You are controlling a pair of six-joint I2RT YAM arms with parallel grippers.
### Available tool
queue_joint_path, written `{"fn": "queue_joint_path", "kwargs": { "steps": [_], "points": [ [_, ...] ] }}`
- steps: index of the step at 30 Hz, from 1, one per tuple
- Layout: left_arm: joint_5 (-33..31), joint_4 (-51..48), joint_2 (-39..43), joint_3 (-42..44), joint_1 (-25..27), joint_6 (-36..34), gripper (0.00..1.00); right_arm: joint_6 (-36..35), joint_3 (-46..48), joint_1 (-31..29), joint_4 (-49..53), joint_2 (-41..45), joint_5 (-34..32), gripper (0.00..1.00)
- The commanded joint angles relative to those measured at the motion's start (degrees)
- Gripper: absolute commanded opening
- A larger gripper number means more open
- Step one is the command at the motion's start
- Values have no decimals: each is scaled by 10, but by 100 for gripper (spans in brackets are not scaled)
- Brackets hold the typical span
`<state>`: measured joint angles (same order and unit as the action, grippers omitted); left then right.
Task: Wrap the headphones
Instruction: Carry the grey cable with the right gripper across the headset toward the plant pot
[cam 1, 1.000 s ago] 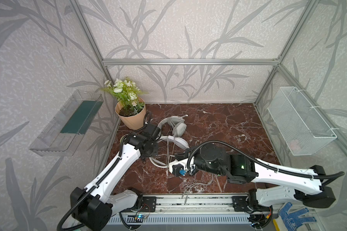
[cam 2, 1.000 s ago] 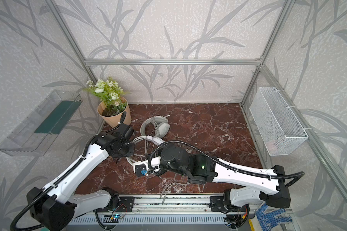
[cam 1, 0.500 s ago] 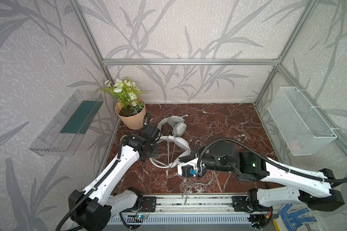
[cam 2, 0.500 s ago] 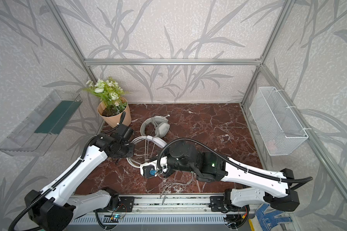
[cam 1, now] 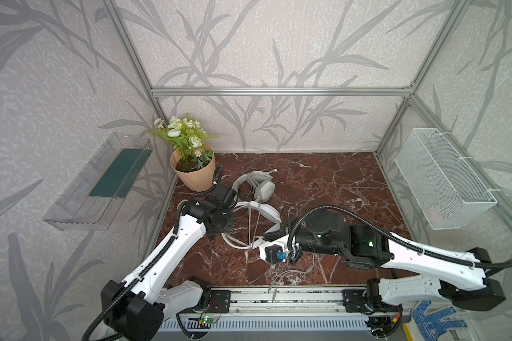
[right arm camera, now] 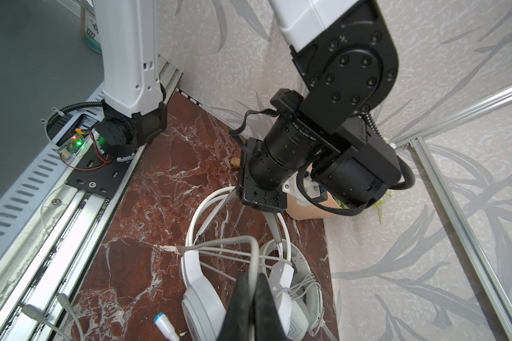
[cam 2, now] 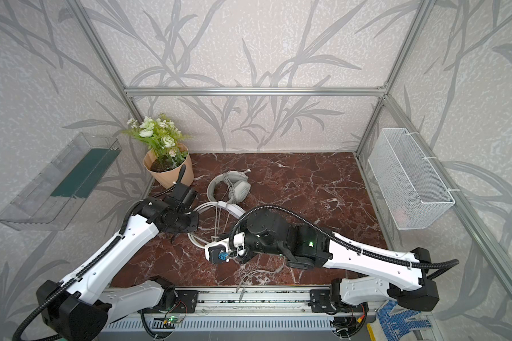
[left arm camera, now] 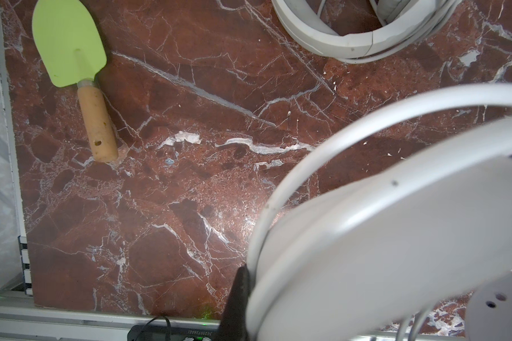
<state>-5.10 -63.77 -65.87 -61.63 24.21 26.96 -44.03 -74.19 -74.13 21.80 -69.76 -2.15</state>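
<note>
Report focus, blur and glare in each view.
Left wrist view: white headset looms soft and blurred against the lens, green trowel sharp, a glare patch on the marble. Right wrist view: right gripper's fingers out of focus, pinched cable sharper. Both top views: even, soft light, no harsh shadows.

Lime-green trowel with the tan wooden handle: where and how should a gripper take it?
Probably by the tan wooden handle, from straight above, jaws across its width: the lime-green trowel lies flat on the red marble tabletop; the handle is narrow and straight, the blade broad.
</note>
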Motion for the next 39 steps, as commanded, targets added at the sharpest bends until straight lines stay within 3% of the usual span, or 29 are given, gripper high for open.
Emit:
{"fn": "queue_joint_path", "kwargs": {
  "steps": [1,29,39],
  "points": [
    [21,17,7,4,12,-6,0,-14,-12,19,-45,-12,-23,0],
    [20,10,15,5,70,-9,0,-9,-90,169,-53,-91,113,0],
    [22,-2,19,-19,87,-2,0,1,-121,220,-65,-158,117,0]
  ]
}}
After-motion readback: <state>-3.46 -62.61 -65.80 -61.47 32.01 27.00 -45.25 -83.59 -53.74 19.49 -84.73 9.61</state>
